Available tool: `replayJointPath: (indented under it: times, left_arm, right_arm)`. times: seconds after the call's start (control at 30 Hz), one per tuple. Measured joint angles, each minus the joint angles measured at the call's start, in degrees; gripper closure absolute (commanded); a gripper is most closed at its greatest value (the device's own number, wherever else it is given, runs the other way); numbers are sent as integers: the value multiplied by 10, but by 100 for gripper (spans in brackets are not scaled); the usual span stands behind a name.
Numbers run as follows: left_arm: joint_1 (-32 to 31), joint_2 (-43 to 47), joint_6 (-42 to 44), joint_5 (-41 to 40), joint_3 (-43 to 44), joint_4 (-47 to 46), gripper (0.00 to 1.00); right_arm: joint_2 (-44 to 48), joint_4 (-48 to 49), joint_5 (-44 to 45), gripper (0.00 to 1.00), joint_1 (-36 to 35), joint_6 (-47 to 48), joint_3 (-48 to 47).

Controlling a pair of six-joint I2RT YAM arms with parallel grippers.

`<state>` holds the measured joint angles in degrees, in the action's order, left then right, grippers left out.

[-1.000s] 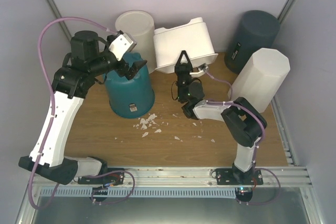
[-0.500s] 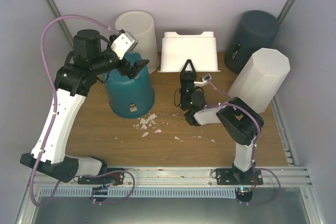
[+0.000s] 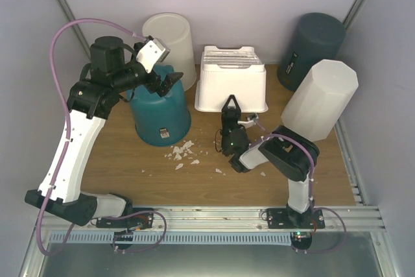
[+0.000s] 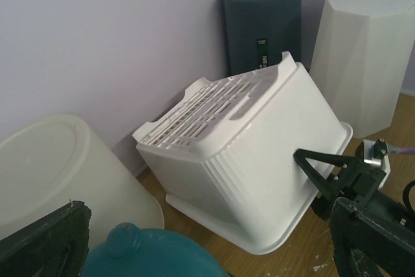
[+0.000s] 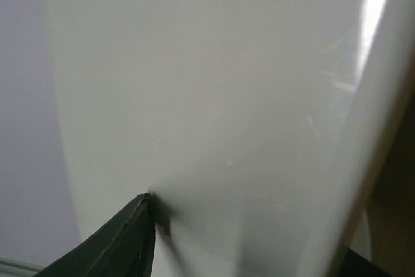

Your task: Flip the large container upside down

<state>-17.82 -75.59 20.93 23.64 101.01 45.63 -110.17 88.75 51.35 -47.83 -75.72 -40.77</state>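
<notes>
Littering the table (image 3: 117, 160): white chips (image 3: 185, 154) lie loose in front of the teal bucket (image 3: 159, 111). They play no part in the job.
Right gripper (image 3: 238, 112): sits low at the near wall of the white basket (image 3: 231, 85), jaws apart and clamped on nothing. One fingertip (image 5: 130, 238) is just beside the wall, and contact cannot be told. Judged reason: the hold is let go because the basket is already over.
Teal bucket: stands base up, left of the basket and apart from it.
Left gripper (image 3: 165, 82): hangs over the teal bucket, jaws wide apart and empty. It is judged to be parked aside so the other arm has room.
White basket: stands mid-table toward the back wall, slotted base up and rim toward the table. In the left wrist view it seems to lean, and whether the rim sits flat cannot be told.
Back row: cream bin (image 3: 170, 34) on the left, dark grey bin (image 3: 318, 40) in the far right corner, white faceted bin (image 3: 321, 98) just in front of it. None is touched.
Change, right arm: a second ago its jaws were near together at the basket's rim. They have since parted, and the arm is folded closer to its base.
Change, basket: a second ago it sat farther back and tipped askew. It is now nearer and squarer, with its base showing.
Change, left arm: no real shift.
</notes>
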Motion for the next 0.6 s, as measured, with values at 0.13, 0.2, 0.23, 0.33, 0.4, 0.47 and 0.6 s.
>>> replayJointPath:
  times: [0.13, 0.2, 0.23, 0.33, 0.4, 0.47, 0.6]
  left_arm:
    - [0, 6, 0, -3, -10, -2, 1]
    - [1, 13, 0, -6, -22, -4, 1]
    - [1, 16, 0, -7, -28, -5, 1]
    - [6, 25, 0, -10, -41, -4, 1]
    - [17, 30, 0, -8, -47, -4, 1]
    - [48, 33, -2, 11, -48, -4, 1]
    - [129, 37, -11, 52, -48, -4, 1]
  right_arm:
    - [-23, 0, 29, 38, -14, -42, 27]
    - [-45, 0, 43, 33, -21, -66, 32]
    - [-53, 0, 49, 30, -25, -78, 34]
    - [-79, 0, 70, 18, -39, -111, 38]
    - [-89, -1, 85, 18, -46, -128, 41]
    - [-93, 0, 97, 16, -50, -141, 43]
    - [-107, 0, 119, 11, -54, -175, 50]
